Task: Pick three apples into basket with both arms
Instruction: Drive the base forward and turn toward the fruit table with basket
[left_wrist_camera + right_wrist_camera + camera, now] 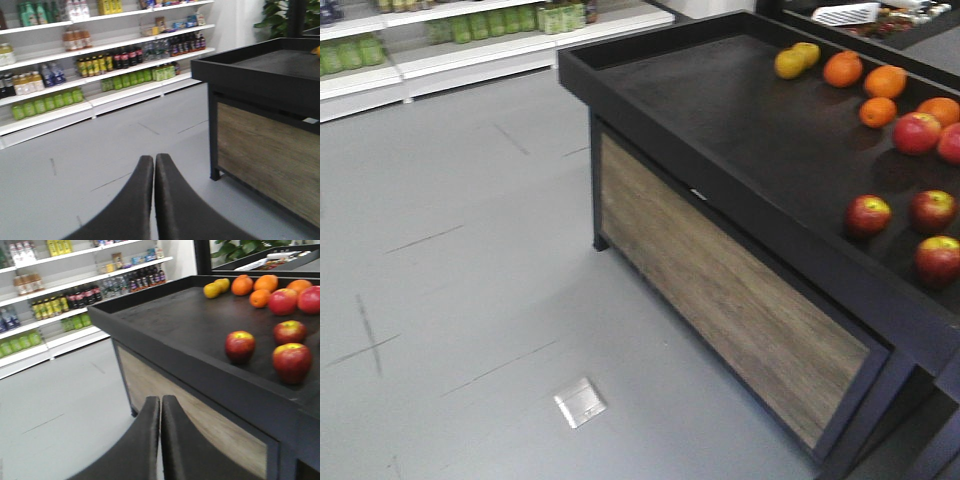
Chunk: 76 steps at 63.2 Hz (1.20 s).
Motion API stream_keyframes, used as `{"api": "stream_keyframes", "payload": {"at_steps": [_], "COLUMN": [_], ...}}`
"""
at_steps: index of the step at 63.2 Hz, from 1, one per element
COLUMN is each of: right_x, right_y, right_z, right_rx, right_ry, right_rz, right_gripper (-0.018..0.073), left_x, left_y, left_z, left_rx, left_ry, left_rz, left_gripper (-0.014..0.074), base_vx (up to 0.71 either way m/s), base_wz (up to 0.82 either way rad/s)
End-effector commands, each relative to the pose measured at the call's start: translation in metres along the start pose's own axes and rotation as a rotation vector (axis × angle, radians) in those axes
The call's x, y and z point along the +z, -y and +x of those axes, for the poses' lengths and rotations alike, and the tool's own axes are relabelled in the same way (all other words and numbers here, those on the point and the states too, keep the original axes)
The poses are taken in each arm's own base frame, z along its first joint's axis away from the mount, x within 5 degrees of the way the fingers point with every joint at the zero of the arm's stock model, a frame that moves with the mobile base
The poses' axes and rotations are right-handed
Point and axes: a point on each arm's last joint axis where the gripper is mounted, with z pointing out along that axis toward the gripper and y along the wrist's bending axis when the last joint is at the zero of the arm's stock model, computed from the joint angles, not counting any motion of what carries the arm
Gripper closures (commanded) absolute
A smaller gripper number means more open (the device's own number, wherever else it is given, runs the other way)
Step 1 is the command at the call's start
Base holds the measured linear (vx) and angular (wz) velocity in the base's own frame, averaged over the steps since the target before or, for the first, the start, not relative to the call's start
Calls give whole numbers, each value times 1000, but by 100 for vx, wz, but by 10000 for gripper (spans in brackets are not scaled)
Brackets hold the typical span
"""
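Three dark red apples lie near the front right of the black display table [720, 110]: one at the left [868, 214] [240, 346], one behind it [932, 209] [289, 331], one nearest the edge [938, 258] [291, 361]. My left gripper [154, 161] is shut with nothing in it, hanging over the grey floor left of the table. My right gripper [161, 402] is also shut and empty, in front of the table's front edge, well left of the apples. The basket is out of view. Neither arm shows in the front view.
Behind the apples lie two brighter red apples [917, 132], several oranges [842, 68] and yellow fruits [790, 63]. The table has a raised black rim and a wood-panel front [720, 290]. Shelves of bottles [100, 60] line the far wall. A metal floor plate [580, 402] is set in the floor.
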Motion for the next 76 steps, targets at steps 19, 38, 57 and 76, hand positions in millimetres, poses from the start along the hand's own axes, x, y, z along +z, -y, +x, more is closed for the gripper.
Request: {"api": "stream_keyframes", "payload": {"at_steps": [19,38,57,76], "right_x": [0,0,0,0], "right_y": [-1,-1,-1,-1], "right_z": [-3,-3,-3,-3], "right_rx": [-14,-14,-14,-14], "right_ry": [70,70,70,70], "right_rz": [-14,-14,-14,-14], "right_gripper": [564,564,564,564], "left_x": [-1,-1,-1,-1], "left_y": [-1,-1,-1,-1], "left_z": [-4,-4,-4,-4], "left_rx": [-10,-10,-10,-10], "left_ry": [74,74,74,74], "left_rz": [-9,-9,-9,-9], "left_gripper": [603,603,603,603], "base_vx": [8,8,8,9], "base_wz": [-36,-34,-35,-36]}}
